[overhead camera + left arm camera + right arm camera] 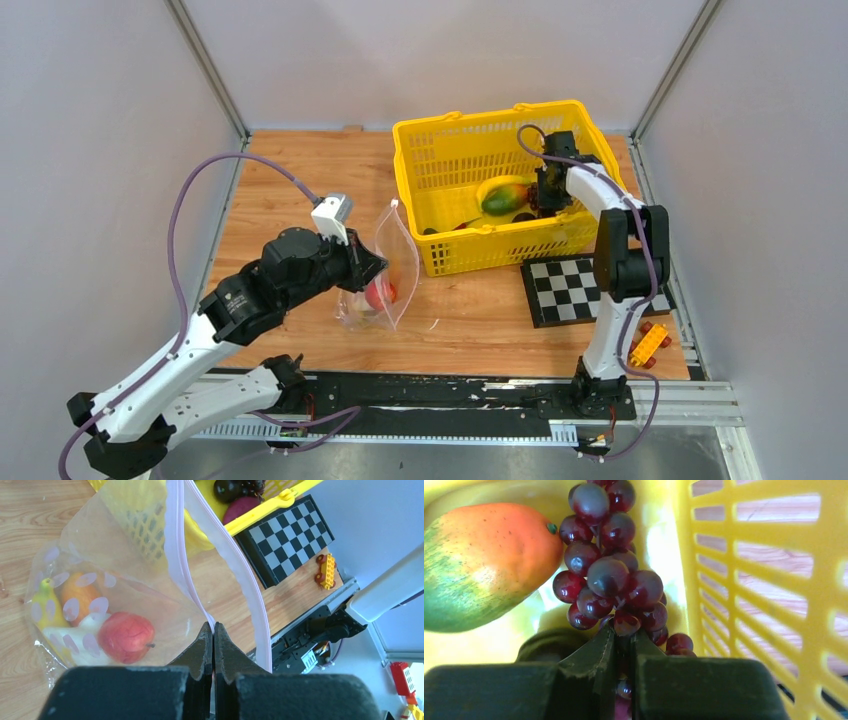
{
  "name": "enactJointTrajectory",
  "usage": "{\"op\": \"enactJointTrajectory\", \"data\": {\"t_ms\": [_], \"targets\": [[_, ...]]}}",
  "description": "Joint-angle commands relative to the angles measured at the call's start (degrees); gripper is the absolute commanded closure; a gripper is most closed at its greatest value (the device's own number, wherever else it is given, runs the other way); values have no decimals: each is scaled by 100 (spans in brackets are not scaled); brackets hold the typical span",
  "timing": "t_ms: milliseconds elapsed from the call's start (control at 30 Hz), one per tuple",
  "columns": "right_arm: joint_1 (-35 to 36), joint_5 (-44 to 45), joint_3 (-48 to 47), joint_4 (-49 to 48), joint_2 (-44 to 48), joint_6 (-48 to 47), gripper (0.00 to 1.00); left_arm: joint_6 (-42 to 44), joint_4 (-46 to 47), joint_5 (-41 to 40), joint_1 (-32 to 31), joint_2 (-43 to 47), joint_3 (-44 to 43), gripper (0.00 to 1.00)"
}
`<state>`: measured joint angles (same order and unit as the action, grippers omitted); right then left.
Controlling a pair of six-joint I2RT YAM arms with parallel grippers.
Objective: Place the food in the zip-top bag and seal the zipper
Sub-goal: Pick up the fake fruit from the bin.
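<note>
The bag (75, 545) was held upright by the left claw (214, 628), with its bottom on the tabletop (300, 170). This claw was clenched on the zipper (174, 555) at one side of the mouth. The mouth was seen open, with its two pink strips parted. At the bottom of the bag a red fruit (125, 636), an orange one (80, 594) and a yellow piece (46, 607) were lying close together, with something white under them. The basket (450, 160) was standing just beside the bag. In it a mango (479, 565) and the grapes (609, 575) were touching each other, beside a side wall. The right claw (622, 635) was seen inside the basket, closed on the lower end of the grapes. A dark purple piece (240, 509) was also seen in the basket.
</note>
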<state>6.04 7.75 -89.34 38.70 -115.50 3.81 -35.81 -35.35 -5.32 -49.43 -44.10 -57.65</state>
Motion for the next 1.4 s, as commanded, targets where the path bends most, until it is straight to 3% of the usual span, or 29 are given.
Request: {"op": "enactJointTrajectory", "data": {"t_ms": [0,300,667,1067,1367], "targets": [[31,-675,248,-104,853,59,100,14,189,32,-14,-14,-29,100],[29,-1384,1034,-659,2164,150,100,-5,201,-5,-14,-5,24,100],[29,-2793,1737,-1669,3061,587,100,0,251,67,-14,-114,8,100],[29,-3446,2283,-2986,4425,1310,100,-22,279,52,-14,-102,25,100],[29,-4234,2386,-3455,5139,1848,100,-46,310,145,-14,-151,36,100]]}}
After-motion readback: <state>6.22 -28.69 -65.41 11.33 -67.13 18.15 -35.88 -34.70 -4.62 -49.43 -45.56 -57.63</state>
